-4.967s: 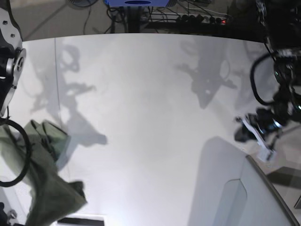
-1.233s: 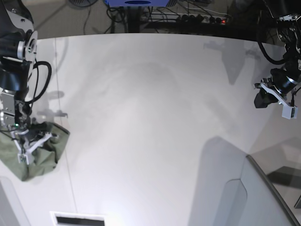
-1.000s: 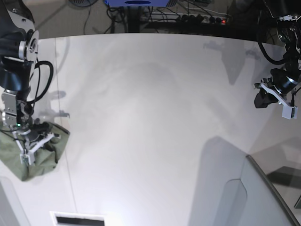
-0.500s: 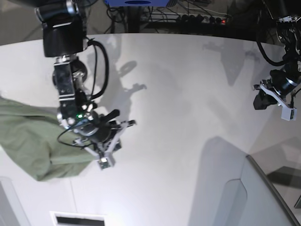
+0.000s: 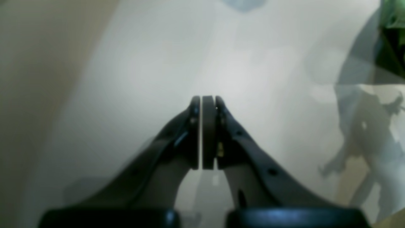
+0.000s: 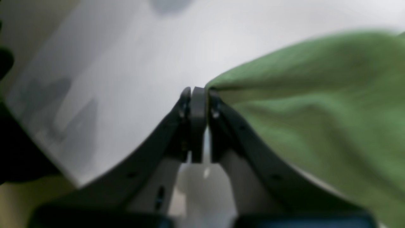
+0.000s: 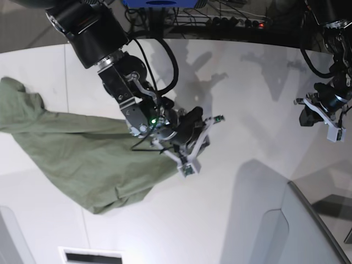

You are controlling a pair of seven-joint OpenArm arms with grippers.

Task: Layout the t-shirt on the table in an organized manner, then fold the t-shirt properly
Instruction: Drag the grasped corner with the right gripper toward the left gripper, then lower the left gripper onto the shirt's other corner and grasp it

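Base view: right gripper (image 7: 201,142) is reaching over the middle of the white desk (image 7: 247,110), with the olive t-shirt (image 7: 71,154) trailing behind it in a crumpled sheet across the desk's left half; whether cloth is pinched cannot be told from here. Left gripper (image 7: 322,115) is hanging well apart, above the desk's far right edge, carrying nothing.

Left wrist view: left gripper (image 5: 208,104) is showing its pads pressed together, empty, over bare desk (image 5: 142,69).

Right wrist view: right gripper (image 6: 197,95) is showing jaws nearly together, blurred; t-shirt (image 6: 316,104) fabric is running up against the right-hand finger (image 6: 215,107), though a true grip cannot be confirmed.
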